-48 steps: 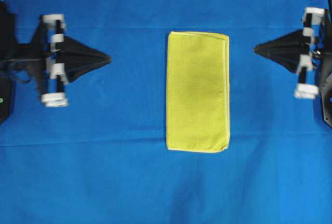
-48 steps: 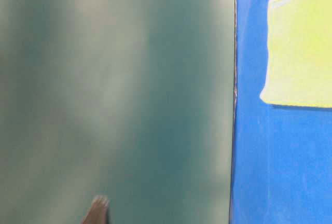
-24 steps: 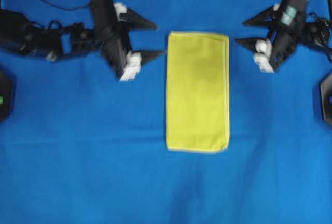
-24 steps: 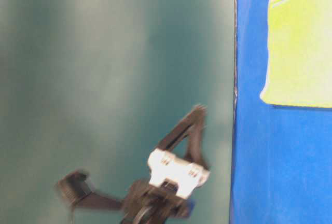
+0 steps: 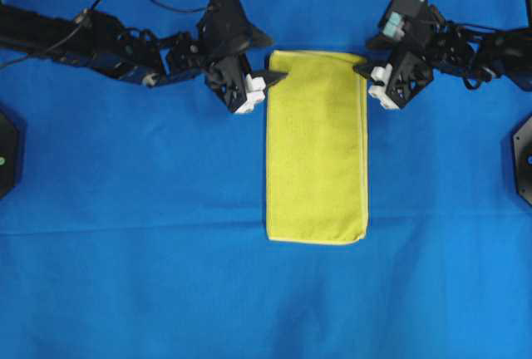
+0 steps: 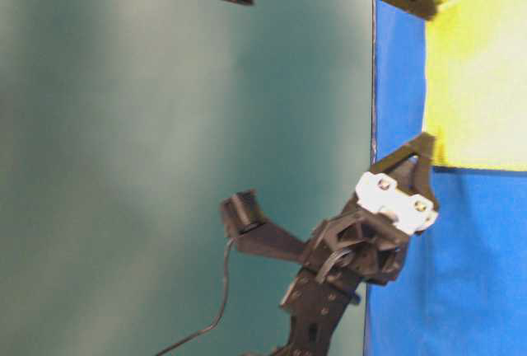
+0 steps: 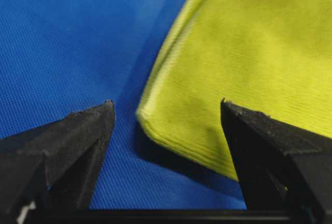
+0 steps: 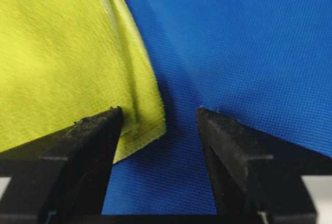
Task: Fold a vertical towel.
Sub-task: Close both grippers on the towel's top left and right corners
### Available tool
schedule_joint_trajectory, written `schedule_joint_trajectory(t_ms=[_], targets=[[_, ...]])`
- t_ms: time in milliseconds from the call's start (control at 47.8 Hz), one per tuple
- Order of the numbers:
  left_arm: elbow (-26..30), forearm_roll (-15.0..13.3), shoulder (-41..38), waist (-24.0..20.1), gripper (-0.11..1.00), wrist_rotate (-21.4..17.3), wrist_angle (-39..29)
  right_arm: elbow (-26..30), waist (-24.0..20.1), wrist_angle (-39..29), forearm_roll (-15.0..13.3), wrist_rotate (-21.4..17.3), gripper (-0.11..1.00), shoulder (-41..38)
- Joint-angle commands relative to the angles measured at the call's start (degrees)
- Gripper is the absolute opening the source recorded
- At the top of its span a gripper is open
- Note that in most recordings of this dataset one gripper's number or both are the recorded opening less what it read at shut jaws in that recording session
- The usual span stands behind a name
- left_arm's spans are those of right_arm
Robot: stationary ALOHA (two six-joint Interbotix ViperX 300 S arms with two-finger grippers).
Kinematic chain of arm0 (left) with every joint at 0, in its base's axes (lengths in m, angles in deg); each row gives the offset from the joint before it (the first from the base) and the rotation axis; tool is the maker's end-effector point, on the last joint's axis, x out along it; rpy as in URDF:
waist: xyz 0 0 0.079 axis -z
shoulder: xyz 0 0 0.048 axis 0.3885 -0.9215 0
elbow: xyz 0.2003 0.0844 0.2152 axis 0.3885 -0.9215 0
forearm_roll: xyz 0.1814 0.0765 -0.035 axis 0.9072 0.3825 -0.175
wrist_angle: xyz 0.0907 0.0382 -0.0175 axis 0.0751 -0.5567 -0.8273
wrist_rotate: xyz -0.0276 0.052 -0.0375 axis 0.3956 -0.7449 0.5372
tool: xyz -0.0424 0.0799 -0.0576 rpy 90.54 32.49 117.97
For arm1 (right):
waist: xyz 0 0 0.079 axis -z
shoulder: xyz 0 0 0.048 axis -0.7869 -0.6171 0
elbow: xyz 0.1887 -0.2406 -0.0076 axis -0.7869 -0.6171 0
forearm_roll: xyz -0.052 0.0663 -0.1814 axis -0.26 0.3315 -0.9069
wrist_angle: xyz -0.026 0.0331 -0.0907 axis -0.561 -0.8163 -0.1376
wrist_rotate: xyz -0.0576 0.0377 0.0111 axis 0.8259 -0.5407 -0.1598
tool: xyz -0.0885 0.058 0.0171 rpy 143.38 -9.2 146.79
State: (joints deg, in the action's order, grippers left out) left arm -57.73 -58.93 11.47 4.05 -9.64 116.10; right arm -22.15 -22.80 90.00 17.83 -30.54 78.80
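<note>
Towel [image 5: 317,147] lies flat in the middle of the blue cloth [image 5: 133,276], long axis running toward the cloth's far edge, hem visible all round.

Left gripper [image 5: 268,58] sits at the towel's far left corner, jaws spread wide; wrist view shows the corner between the two tips, nothing pinched. Right gripper [image 5: 363,55] mirrors it at the far right corner, jaws likewise spread, corner just inside the left tip.

Step in hand, as I judge it: seizing both far corners to carry them over to the near edge. To do it well, each lower tip should slide under the hem without catching the blue cloth beneath. Both should close together and lift evenly, so the fold lands square.
</note>
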Motion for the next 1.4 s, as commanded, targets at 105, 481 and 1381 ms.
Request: schedule_joint_trajectory(t_ms=[105,481,1381], targets=[[1.7,-0.1,-0.7,-1.3,0.78,0.0,0.4,1.9,0.5,1.6,-0.2,0.1,0.61,-1.9],[1.8,0.0,-0.8,-0.9,0.14,-1.4,-2.2,1.9,0.5,-0.7,-0.1,0.3,0.12,-1.9],[6.1,0.0,2.8,-5.7,0.04,-8.1,-5.8,4.3,6.8,-2.5,-0.5,4.0,0.06,2.0]])
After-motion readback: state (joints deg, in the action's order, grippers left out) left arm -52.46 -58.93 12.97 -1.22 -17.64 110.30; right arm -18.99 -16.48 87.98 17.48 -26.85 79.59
